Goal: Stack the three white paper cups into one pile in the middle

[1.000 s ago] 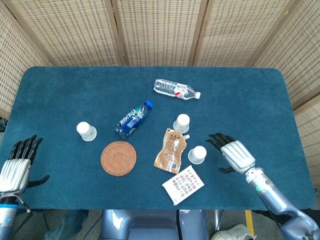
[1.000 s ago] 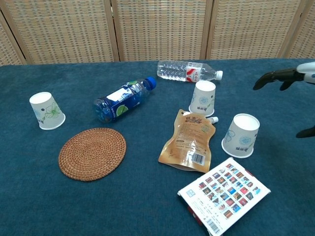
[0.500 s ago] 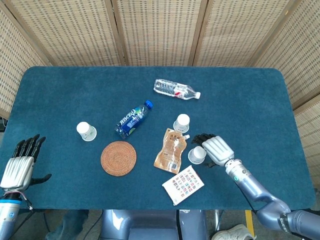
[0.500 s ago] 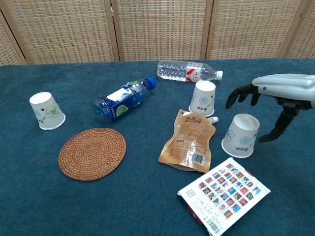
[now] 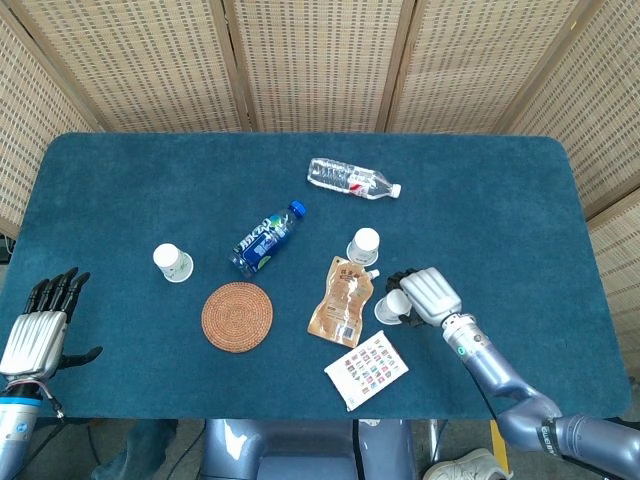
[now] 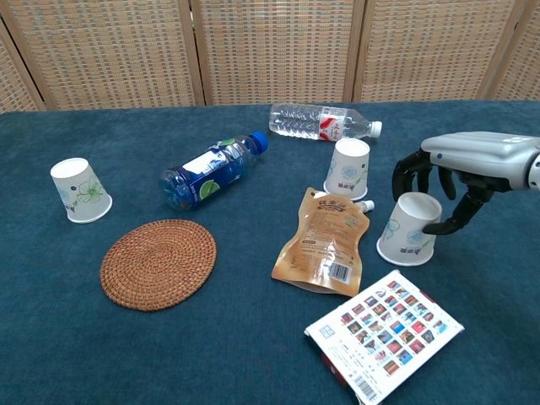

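Three white paper cups stand upside down on the blue table. The left cup (image 5: pixel 172 262) (image 6: pixel 80 190) is far from both hands. The middle cup (image 5: pixel 367 245) (image 6: pixel 348 169) stands just past a brown pouch. The right cup (image 5: pixel 393 305) (image 6: pixel 409 229) stands straight, and my right hand (image 5: pixel 425 293) (image 6: pixel 460 169) wraps its upper end, fingers behind it and thumb on its right side. My left hand (image 5: pixel 40 325) hovers at the table's front left edge with fingers spread and nothing in it; the chest view does not show it.
A blue bottle (image 5: pixel 267 238) (image 6: pixel 211 171) and a clear water bottle (image 5: pixel 352 180) (image 6: pixel 321 122) lie on their sides. A woven coaster (image 5: pixel 237 316) (image 6: pixel 158 263), the brown pouch (image 5: pixel 343 300) (image 6: pixel 325 240) and a card pack (image 5: pixel 366 369) (image 6: pixel 384 333) lie near the front.
My right hand moved left from open space onto the right cup and curled its fingers around it; the cup stayed standing. The left hand barely shifted.
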Motion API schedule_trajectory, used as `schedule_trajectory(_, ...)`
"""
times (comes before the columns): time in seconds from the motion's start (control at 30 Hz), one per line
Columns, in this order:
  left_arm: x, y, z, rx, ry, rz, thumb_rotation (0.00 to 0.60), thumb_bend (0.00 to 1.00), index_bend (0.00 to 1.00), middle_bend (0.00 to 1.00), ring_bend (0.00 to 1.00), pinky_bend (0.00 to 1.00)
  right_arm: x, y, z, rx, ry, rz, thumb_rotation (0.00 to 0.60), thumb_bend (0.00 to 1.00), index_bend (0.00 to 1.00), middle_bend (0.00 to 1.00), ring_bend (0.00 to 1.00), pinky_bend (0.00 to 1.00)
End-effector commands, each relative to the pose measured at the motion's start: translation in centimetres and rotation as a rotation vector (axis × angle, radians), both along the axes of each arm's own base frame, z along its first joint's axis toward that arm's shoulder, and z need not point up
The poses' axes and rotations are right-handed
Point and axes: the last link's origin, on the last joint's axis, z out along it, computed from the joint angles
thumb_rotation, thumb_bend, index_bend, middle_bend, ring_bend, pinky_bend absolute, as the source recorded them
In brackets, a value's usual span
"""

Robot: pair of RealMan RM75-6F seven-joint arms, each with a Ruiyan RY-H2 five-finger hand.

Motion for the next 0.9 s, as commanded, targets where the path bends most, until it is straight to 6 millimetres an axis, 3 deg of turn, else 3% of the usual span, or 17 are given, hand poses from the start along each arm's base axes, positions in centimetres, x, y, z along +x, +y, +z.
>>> schedule_trajectory(0.03,0.0,0.0,0.0,-0.003,0.000,0.002,0.600,0.00,0.00,0.00,0.00,0.00,0.2,-0.1,0.1,-0.011,-0.006,0.007,0.600,0.44,0.48,0.50,0.43,0.58)
schedule_trajectory(0.23,-0.1,0.2,0.0,-0.004,-0.007,0.011,0.600,0.00,0.00,0.00,0.00,0.00,2.0,-0.4,1.7,-0.041,-0.051,0.047,0.600,0.44,0.48,0.50,0.43,0.58)
schedule_trajectory(0.53,-0.5,0.8,0.0,-0.012,-0.019,0.041,0.600,0.00,0.00,0.00,0.00,0.00,8.4,-3.3,7.5,-0.162,-0.105,0.146,0.600,0.44,0.48,0.50,0.43,0.58)
schedule_trajectory(0.7,-0.6,1.1,-0.1,-0.018,-0.021,0.052,0.600,0.00,0.00,0.00,0.00,0.00,10.9,-5.6,7.9,-0.178,-0.082,0.147,0.600,0.45,0.48,0.50,0.43,0.58)
schedule_trajectory(0.9,-0.7,1.5,-0.3,-0.020,-0.016,0.065,0.600,0.00,0.00,0.00,0.00,0.00,12.1,-7.8,5.8,-0.142,-0.062,0.081,0.600,0.46,0.48,0.50,0.43,0.58)
